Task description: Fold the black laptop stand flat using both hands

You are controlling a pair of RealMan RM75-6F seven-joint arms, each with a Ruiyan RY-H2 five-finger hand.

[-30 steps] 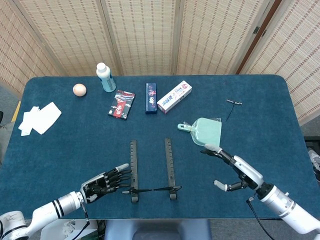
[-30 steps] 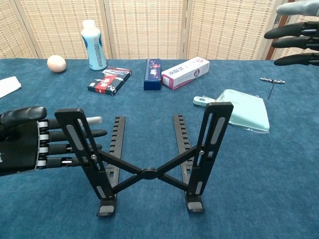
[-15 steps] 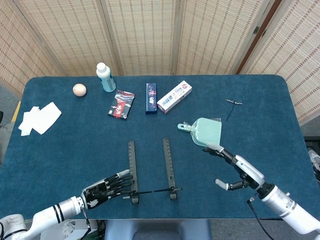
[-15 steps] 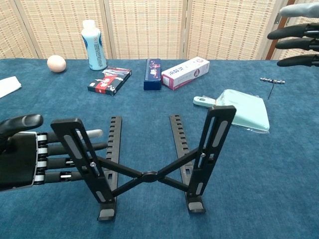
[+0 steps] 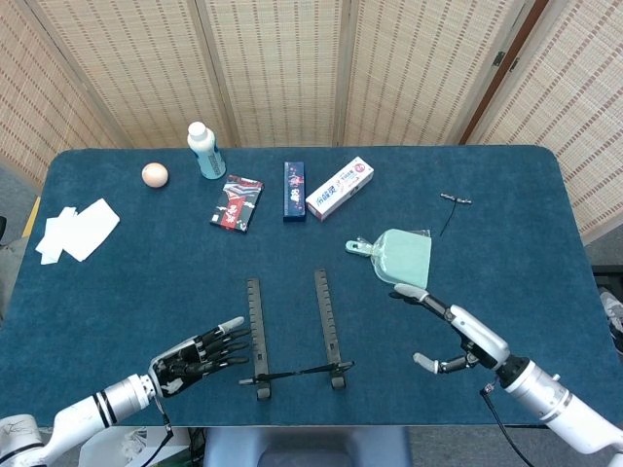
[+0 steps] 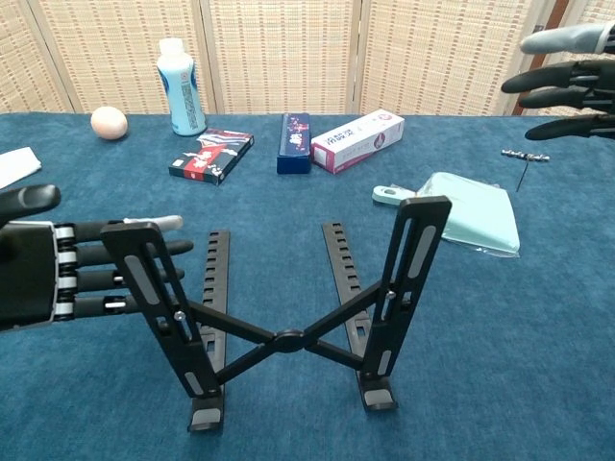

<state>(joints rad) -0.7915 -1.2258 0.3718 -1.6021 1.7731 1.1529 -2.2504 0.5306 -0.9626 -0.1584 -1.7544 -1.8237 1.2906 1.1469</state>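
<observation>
I see the black metal laptop stand (image 5: 292, 331) standing open near the front edge of the blue cloth-covered desk (image 5: 506, 224), about in the middle. Its two long toothed bars lie flat on the desk and point to the back edge. Its two short arms stick up at the front, joined by a crossed brace.

My left hand (image 5: 195, 352) is just to the left of the stand, near the front edge. Its fingers (image 6: 115, 254) are straight and spread, and they hold nothing. In the chest view they reach to just behind the stand's left upright arm, but I cannot tell if they touch it.

My right hand (image 5: 453, 336) is off to the right of the stand, well apart from it. Its fingers are spread wide too, and it holds nothing.

A pale green plastic dustpan (image 5: 397, 255) lies on the desk just behind my right hand.

Along the back edge I see a white bottle with a blue label (image 5: 204, 151) and a tan egg (image 5: 154, 174).
</observation>
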